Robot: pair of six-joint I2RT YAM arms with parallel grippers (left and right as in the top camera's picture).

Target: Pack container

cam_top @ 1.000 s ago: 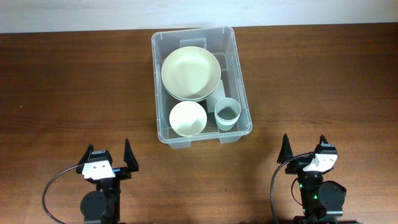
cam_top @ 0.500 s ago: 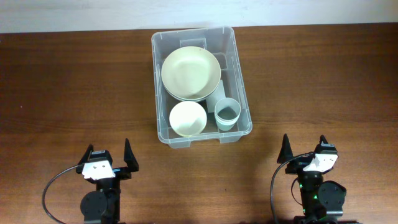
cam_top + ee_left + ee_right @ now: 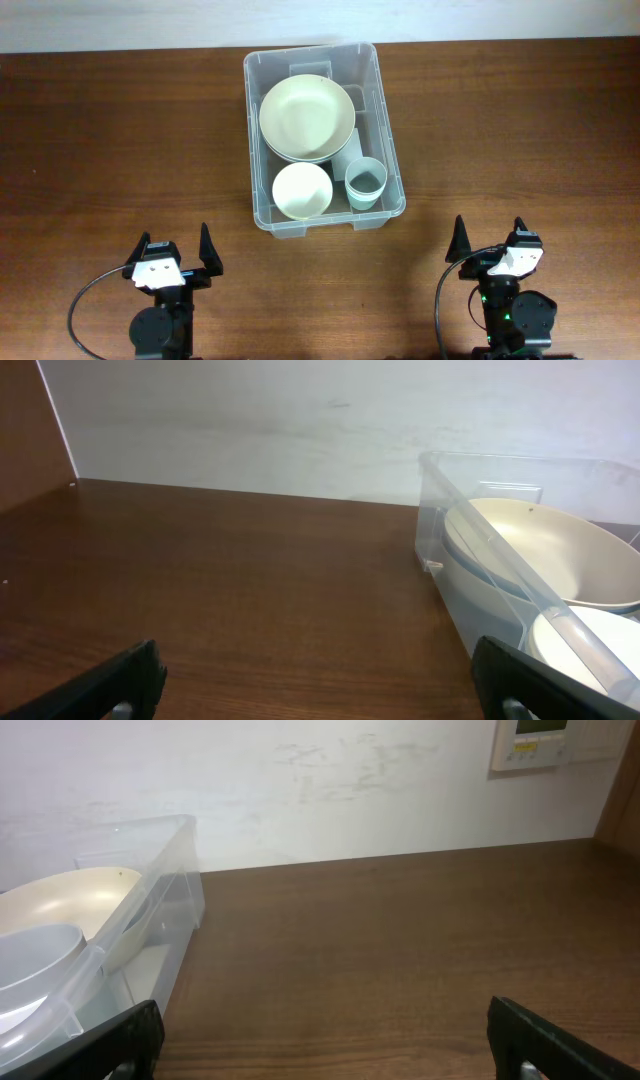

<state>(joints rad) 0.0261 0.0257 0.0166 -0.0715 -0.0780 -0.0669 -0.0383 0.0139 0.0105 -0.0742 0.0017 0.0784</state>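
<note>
1. Nothing has moved since a second ago: both arms and all the dishes sit in the same spots.
2. The container (image 3: 249, 140) is a big see-through bin. It stands on the brown desk (image 3: 120, 130), at 12 o'clock in the view from above, close to the far edge.
3. A big pale bowl (image 3: 306, 118) fills the 12 o'clock end of the bin. The rim of a second bowl (image 3: 312, 159) peeks out under it.
4. A small white bowl (image 3: 302, 190) sits in the bin's 7 o'clock corner.
5. A light blue cup (image 3: 366, 182) stands upright in the 5 o'clock corner, just beside the small bowl.
6. The left gripper (image 3: 176, 245) is at 7 o'clock on the desk, well apart from the bin. Its jaws are spread wide and hold nothing.
7. The right gripper (image 3: 490, 240) is at 5 o'clock, also well apart from the bin. Its jaws are wide too, with nothing between them.
8. The left wrist camera sees the bin's wall (image 3: 470, 550) at 3 o'clock, with bare desk between the two black fingers (image 3: 110, 685).
9. The right wrist camera sees the bin (image 3: 150, 860) at 9 o'clock, a white wall behind it, and a small white box (image 3: 540, 740) on that wall at 1 o'clock.
</note>
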